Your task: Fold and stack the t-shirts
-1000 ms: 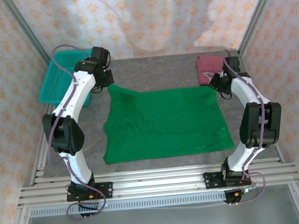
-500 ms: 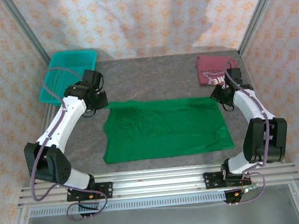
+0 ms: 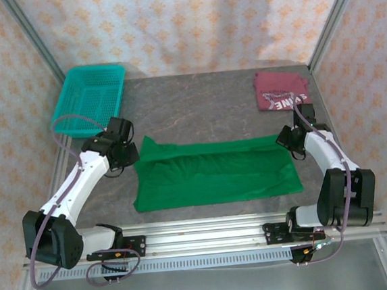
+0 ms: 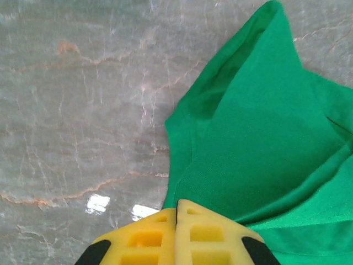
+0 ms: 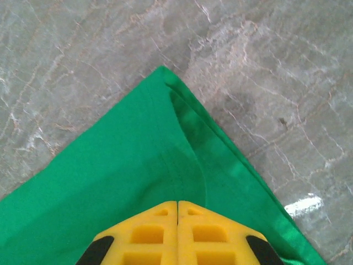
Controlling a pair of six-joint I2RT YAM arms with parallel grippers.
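White "SHINE" lettering on the maroon t-shirt (image 3: 280, 85)

- We see bare table (image 3: 197, 104) across far middle, btw teal basket (image 3: 89, 98) far left & maroon shirt (image 3: 280, 91) far right: room to pass.
- Green shirt (image 3: 213, 174) covers centre, lying low; we'd pass above it.
- Left arm (image 3: 81, 182) & right arm (image 3: 330, 153) block the sides.
- Thin bare strip btw green shirt & near rail (image 3: 208, 235).

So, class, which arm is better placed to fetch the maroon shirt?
Right, probably: the right claw, shut on the green shirt, sits nearest the maroon shirt; the left claw is across the table.
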